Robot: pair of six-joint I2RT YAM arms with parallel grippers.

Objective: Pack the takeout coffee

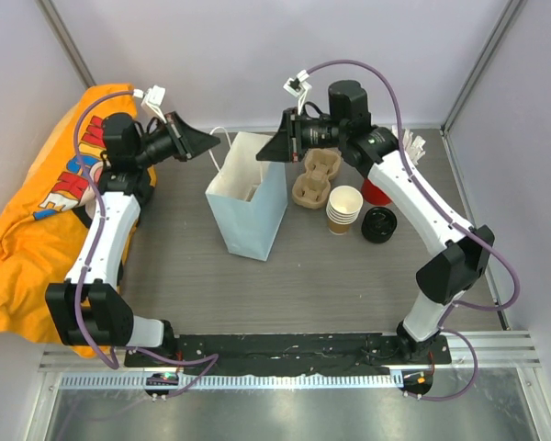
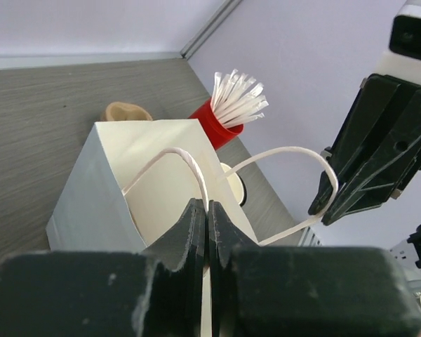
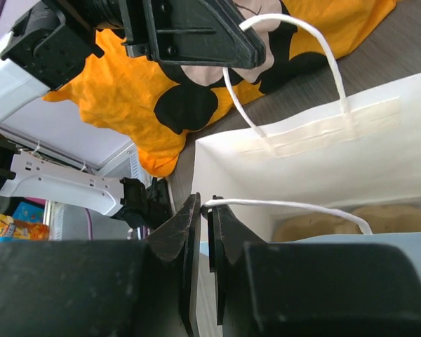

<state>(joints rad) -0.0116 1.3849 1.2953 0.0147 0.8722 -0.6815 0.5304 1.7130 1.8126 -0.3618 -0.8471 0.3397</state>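
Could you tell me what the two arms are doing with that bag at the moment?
Both arms are at the paper bag, which stands upright on the table. The left gripper is shut on one cord handle, and the right gripper is shut on the other handle. Neither holds anything else. To the bag's right sit the cup carriers, a stack of lidless cups and a black lid, all untouched.

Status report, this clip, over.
Left claw shut on left handle, right claw on right handle. Lidded coffee not seen. Cup stack, lids right of bag.
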